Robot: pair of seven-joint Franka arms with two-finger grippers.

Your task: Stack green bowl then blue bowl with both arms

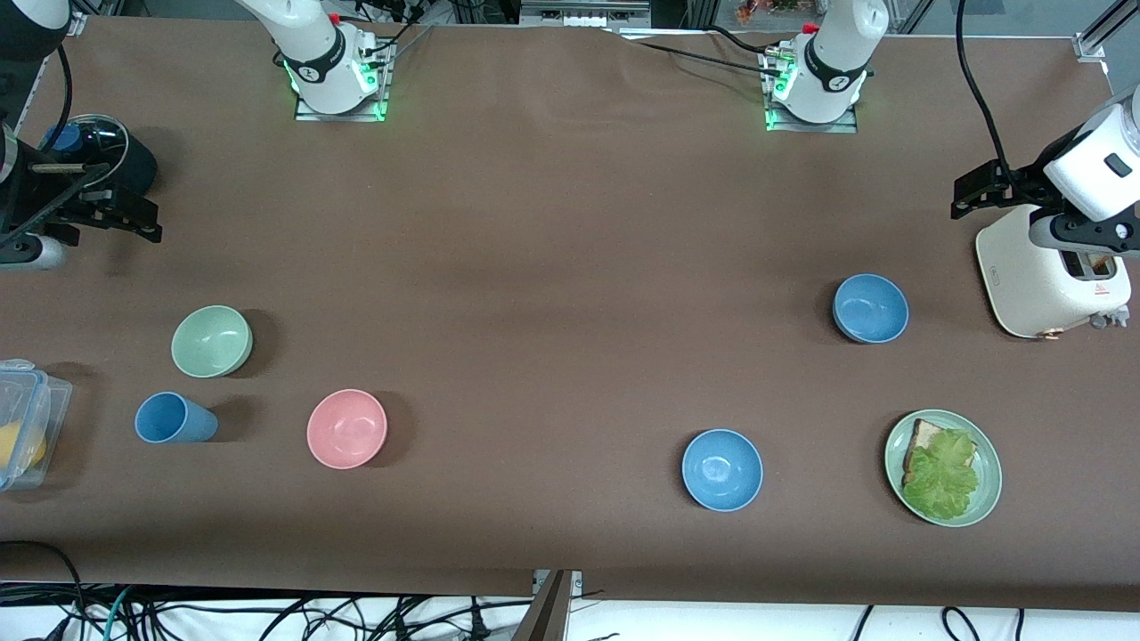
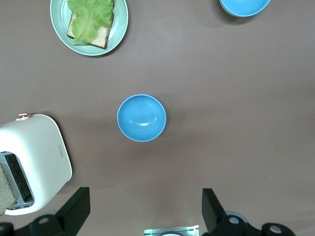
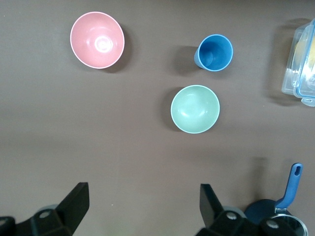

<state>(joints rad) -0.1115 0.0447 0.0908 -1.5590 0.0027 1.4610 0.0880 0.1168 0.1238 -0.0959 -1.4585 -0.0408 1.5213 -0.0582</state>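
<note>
Brown table (image 1: 552,223) with green bowl (image 1: 211,341), blue bowl (image 1: 870,308), both tools raised with fingers spread, empty

A blue bowl (image 2: 141,118) is being framed mid-bench (image 2: 236,98) beneath the wide-spread left tool (image 2: 145,209), with a toaster (image 2: 34,160) beside it.

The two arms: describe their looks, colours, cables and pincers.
Both are glossy white with rounded joints and black bands near bases that glow green. Black cables trail from the bases and along the left arm. The left pincer and right pincer are black, with two flat, angular fingers each, seen also in the right wrist view.
</note>
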